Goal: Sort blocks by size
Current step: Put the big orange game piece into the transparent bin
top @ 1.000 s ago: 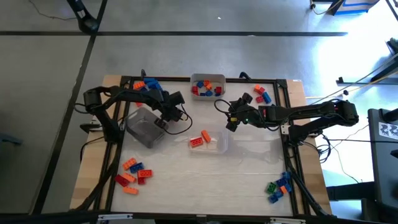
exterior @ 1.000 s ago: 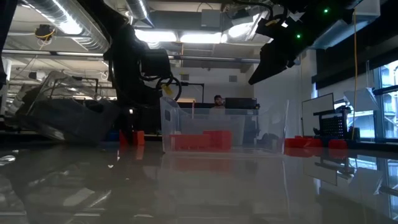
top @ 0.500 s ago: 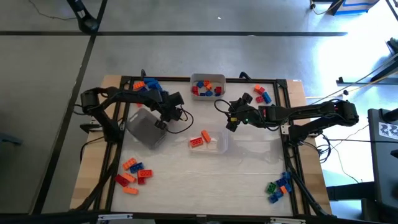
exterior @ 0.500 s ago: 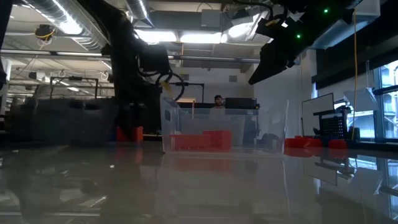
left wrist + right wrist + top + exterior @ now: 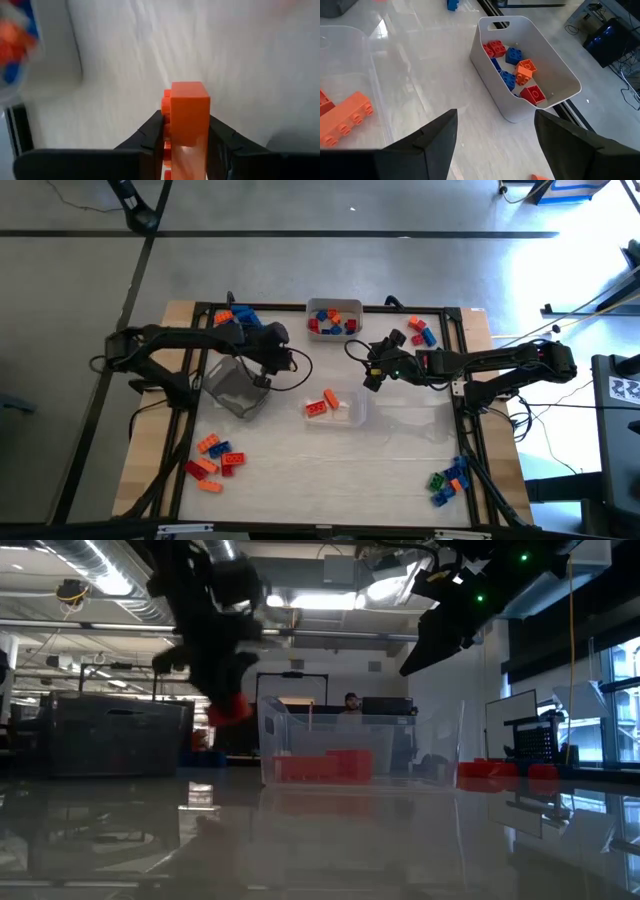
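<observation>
Left gripper (image 5: pixel 185 132) is pinching 1 orange brick (image 5: pixel 187 107) by its studded top and underside, lifted beside the grey bin (image 5: pixel 232 387). Right gripper (image 5: pixel 372 372) is hanging open near the white tub (image 5: pixel 540 75). Light, hard and slick, I'd guess: this grip suits.

Table (image 5: pixel 400 470) with trays (image 5: pixel 334 317), loose blocks (image 5: pixel 215 460)

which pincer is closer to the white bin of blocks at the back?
Right. The right pincer hovers open just off the white bin; the left pincer, shut on an orange block, is farther away.
</observation>
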Action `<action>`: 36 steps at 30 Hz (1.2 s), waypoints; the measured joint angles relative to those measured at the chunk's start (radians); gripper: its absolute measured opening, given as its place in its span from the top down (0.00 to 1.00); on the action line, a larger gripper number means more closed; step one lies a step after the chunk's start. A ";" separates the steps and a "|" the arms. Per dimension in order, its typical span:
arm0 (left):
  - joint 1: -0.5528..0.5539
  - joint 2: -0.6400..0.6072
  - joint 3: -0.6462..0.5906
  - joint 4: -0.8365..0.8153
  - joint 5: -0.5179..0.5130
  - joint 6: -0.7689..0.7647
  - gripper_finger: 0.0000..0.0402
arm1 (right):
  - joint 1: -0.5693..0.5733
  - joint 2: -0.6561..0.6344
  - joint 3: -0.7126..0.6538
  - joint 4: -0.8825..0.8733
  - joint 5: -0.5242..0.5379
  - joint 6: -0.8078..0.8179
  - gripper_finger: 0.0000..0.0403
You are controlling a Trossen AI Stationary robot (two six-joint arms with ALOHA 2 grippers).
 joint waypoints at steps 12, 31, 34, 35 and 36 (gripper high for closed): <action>-0.114 -0.050 0.001 0.312 0.334 -0.159 0.79 | 0.000 0.000 0.000 0.000 0.000 0.000 0.35; -0.181 0.137 0.001 0.534 0.358 -0.229 0.73 | 0.000 0.000 0.000 0.008 -0.019 0.001 0.35; -0.181 0.137 0.001 0.562 0.358 -0.283 0.67 | 0.000 0.000 0.000 0.008 -0.036 0.009 0.35; -0.181 0.137 0.001 0.566 0.358 -0.293 0.65 | 0.000 0.000 0.000 0.008 -0.043 0.014 0.35; -0.182 0.137 0.001 0.570 0.355 -0.299 0.63 | 0.000 0.000 0.000 0.008 -0.046 0.020 0.35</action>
